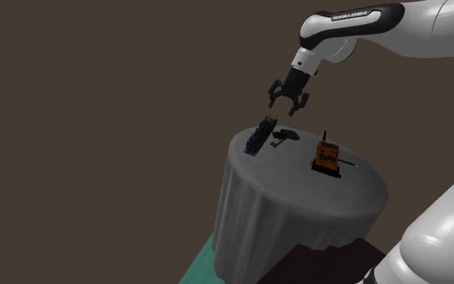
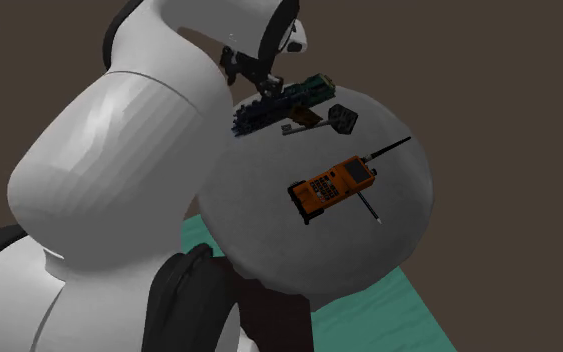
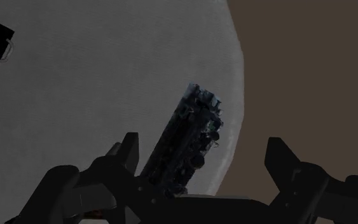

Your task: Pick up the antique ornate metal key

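Black hand (image 1: pixel 288 106) wide open and empty, arm (image 1: pixel 354 22) angled downward, seemingly above the dark block (image 1: pixel 259 137) beside the key (image 1: pixel 284 136).

Lighting was dim overall, with a flat dark-brown backdrop around the cloth-draped table (image 1: pixel 297 198). Table top showed an even mid grey, its hanging folds darker; the white arm (image 1: pixel 439 28) above the table was brightest, softly shaded underneath. The key (image 1: pixel 281 138) on the table barely stood out.
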`<state>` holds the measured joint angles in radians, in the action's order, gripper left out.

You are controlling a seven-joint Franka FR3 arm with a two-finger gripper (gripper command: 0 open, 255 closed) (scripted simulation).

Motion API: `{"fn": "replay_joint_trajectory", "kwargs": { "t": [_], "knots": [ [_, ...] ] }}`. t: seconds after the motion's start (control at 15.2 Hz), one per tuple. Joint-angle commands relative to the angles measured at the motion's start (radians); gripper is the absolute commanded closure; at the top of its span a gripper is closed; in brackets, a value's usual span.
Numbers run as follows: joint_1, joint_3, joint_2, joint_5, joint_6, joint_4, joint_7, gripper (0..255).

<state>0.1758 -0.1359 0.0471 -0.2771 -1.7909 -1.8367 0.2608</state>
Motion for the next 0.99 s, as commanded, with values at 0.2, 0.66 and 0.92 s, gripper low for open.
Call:
{"fn": "replay_joint_trajectory", "kwargs": {
  "t": [0.2, 0.66, 0.92],
  "knots": [
    [0.048, -0.048, -0.15, -0.073, -0.001, 0.106, 0.04, 0],
    [0.135, -0.1, -0.356, -0.185, 0.012, 0.256, 0.093, 0],
    [0.192, -0.121, -0.467, -0.25, 0.021, 0.335, 0.129, 0]
  ]
}}
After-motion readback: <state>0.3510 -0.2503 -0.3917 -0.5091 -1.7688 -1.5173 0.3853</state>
